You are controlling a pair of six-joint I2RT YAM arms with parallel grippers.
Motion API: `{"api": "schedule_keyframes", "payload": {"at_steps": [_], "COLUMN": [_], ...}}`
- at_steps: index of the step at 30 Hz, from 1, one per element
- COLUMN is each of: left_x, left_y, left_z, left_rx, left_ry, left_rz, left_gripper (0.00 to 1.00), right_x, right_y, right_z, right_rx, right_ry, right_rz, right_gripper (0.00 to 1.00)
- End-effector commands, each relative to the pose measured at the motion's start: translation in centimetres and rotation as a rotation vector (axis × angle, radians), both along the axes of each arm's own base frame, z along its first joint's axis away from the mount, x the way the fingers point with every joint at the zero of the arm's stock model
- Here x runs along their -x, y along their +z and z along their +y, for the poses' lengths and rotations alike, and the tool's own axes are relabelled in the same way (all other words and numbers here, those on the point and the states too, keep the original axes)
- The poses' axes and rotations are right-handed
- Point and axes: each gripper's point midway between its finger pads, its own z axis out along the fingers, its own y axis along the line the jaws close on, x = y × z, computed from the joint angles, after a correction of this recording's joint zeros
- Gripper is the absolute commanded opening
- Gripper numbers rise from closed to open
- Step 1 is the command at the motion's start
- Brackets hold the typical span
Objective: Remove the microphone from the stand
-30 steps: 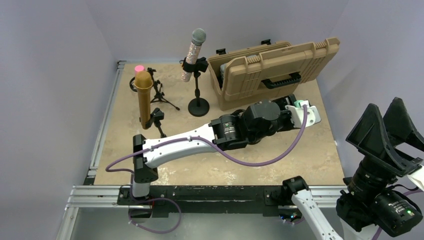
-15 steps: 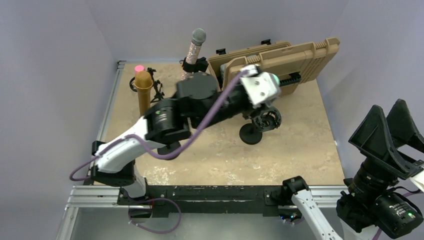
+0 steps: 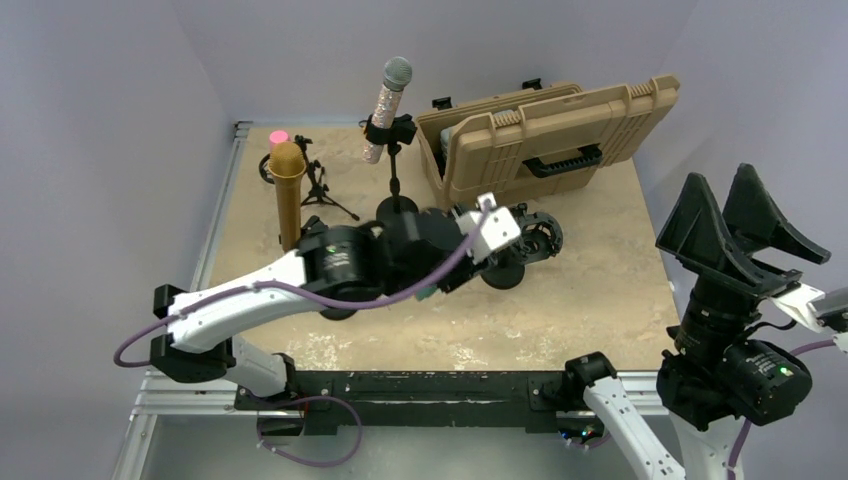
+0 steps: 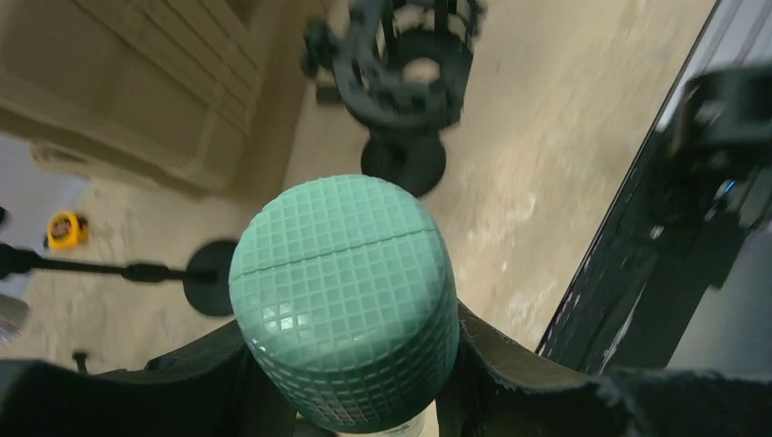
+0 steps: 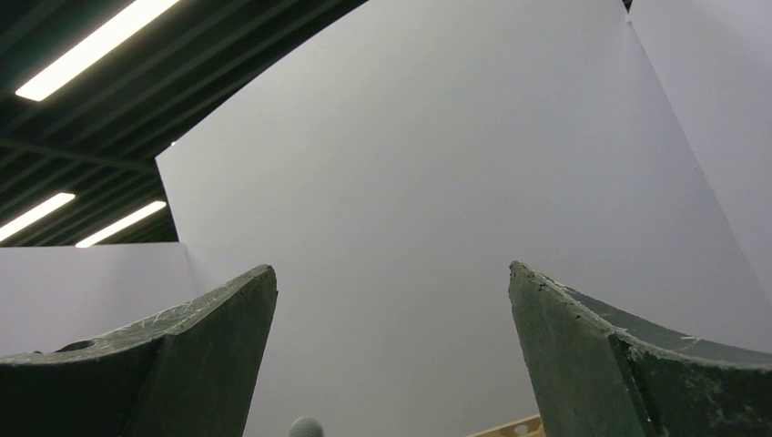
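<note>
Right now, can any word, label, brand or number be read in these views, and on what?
No text is legible anywhere.
On the left arm's joint housing: small pale mark, too small to read.
On the yellow object near the tan case: too blurred to read.
On the green microphone: bare grille, no lettering.

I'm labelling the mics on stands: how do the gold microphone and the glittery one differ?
The gold microphone is gold all over; the glittery microphone has a grey mesh head on a sparkly pinkish body. The gold one stands upright, the glittery one leans. The glittery one sits farther back. Both point head-up.
</note>
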Motion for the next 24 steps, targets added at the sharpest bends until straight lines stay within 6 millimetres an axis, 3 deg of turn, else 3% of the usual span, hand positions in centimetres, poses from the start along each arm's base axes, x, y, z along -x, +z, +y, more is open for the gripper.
{"api": "schedule_keyframes", "payload": {"at_steps": [1, 6, 13, 19, 24], "left_x": [-0.5, -1.4, -1.5, -4.2, -6.6], "left_y": [-8.2, -15.2, -22.5, -26.2, -28.4], "left_z": [2.2, 4.6, 3.4, 3.9, 3.4], "left_rx": [-0.172, -0.305, -0.357, -0.336, -0.206], "left_ry": [0.131, 0.261, 0.380, 0.596, 0.700], "left_rz": [0.061, 0.064, 0.345, 0.560, 0.752], "left_gripper": [0.00, 0.00, 0.00, 0.00, 0.00], "right_x": [-0.9, -1.1, -2.0, -2.3, -2.6], "right_y": [0.3, 0.1, 0.3, 0.0, -0.2], "right_z": [0.4, 0.2, 0.9, 1.1, 1.3], "right_rx": [0.008, 0.002, 0.021, 0.028, 0.036], "right_ry": [0.006, -0.010, 0.005, 0.015, 0.020], "right_rz": [0.001, 0.008, 0.019, 0.032, 0.044], "right_gripper": [0.97, 0.98, 0.98, 0.98, 0.98]}}
